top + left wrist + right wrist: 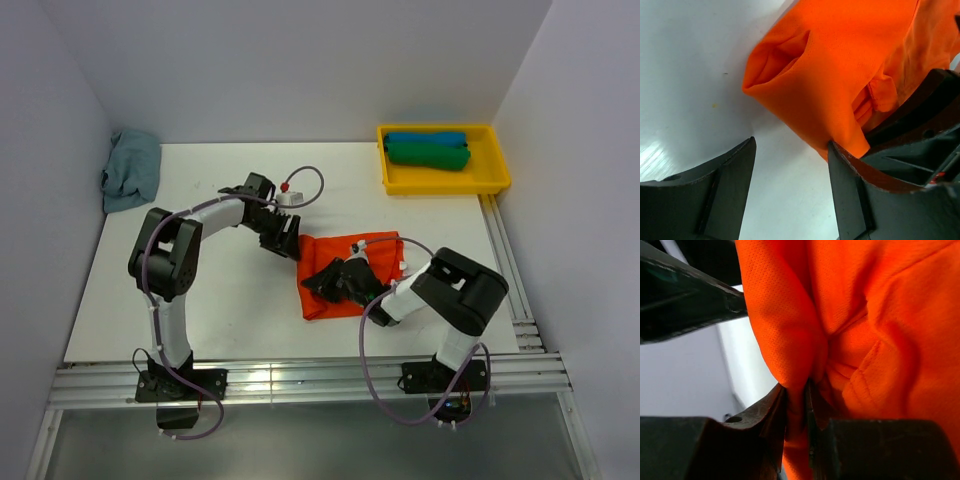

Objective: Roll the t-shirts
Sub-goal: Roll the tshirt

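The orange shirt (325,248) lies bunched in the middle of the desk (208,187). The right end effector (797,395) pinches a fold of it. The left end effector (790,145) is apart, just beside the shirt's left edge. The rolling has only begun, I think. Next, the left one must grab that edge.

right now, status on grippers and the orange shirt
Left gripper open at shirt corner. Right gripper shut on a fold. Shirt not yet rolled. Tray well aside.

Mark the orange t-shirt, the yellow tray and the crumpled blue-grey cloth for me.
orange t-shirt (325,247), top external view, bare fabric near its far left corner.
yellow tray (445,184), top external view, its near wall.
blue-grey cloth (130,170), top external view, middle of the heap.
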`<state>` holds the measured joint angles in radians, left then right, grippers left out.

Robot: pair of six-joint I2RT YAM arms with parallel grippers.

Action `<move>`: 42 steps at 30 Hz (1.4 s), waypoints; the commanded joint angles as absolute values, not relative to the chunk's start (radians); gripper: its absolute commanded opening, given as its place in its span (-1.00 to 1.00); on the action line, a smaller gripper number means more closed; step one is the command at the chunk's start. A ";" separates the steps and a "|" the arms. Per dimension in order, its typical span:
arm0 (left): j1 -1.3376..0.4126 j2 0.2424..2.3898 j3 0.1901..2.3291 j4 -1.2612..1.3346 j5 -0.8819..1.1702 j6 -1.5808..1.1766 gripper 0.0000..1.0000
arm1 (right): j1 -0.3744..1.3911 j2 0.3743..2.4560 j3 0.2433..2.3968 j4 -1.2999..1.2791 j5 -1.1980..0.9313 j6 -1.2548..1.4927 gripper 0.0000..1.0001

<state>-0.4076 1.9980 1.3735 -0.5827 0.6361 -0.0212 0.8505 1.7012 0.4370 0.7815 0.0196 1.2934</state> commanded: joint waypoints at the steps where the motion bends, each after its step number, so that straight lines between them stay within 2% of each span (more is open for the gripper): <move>1: -0.411 1.988 1.339 -0.430 0.716 -0.046 0.29 | 0.827 1.765 0.402 1.000 -0.098 1.385 -0.54; 10: -0.428 2.005 1.289 -0.325 0.767 -0.080 0.31 | 0.782 1.951 0.365 1.273 -0.196 1.496 -0.57; 19: -0.431 1.939 1.223 -0.238 0.782 -0.118 0.33 | 0.778 1.928 0.371 1.212 -0.190 1.479 -0.58; 26: -0.436 1.979 1.258 -0.259 0.767 -0.115 0.34 | 0.778 1.905 0.374 1.178 -0.186 1.462 -0.59; 29: -0.448 2.009 1.299 -0.287 0.735 -0.118 0.28 | 0.778 1.893 0.382 1.146 -0.183 1.448 -0.58; 31: -0.457 2.028 1.319 -0.317 0.697 -0.120 0.14 | 0.778 1.884 0.390 1.112 -0.180 1.433 -0.58; 32: -0.459 2.034 1.344 -0.352 0.681 -0.115 -0.10 | 0.778 1.867 0.394 1.080 -0.178 1.418 -0.57; 34: -0.463 2.048 1.385 -0.391 0.634 -0.106 -0.40 | 0.778 1.845 0.409 1.031 -0.170 1.395 -0.52; 35: -0.465 2.054 1.399 -0.417 0.614 -0.100 -0.71 | 0.779 1.815 0.417 0.959 -0.166 1.359 -0.49; 38: -0.476 2.062 1.446 -0.500 0.552 -0.077 -0.99 | 0.785 1.732 0.457 0.776 -0.112 1.278 -0.27; 42: -0.486 2.068 1.506 -0.600 0.491 -0.055 -0.99 | 0.824 1.596 0.541 0.453 0.033 1.154 0.00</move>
<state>-0.4805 2.0678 1.4460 -0.5110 0.5800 -0.0925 0.7929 1.6962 0.4744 0.7540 -0.0853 1.2961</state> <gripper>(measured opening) 0.151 0.470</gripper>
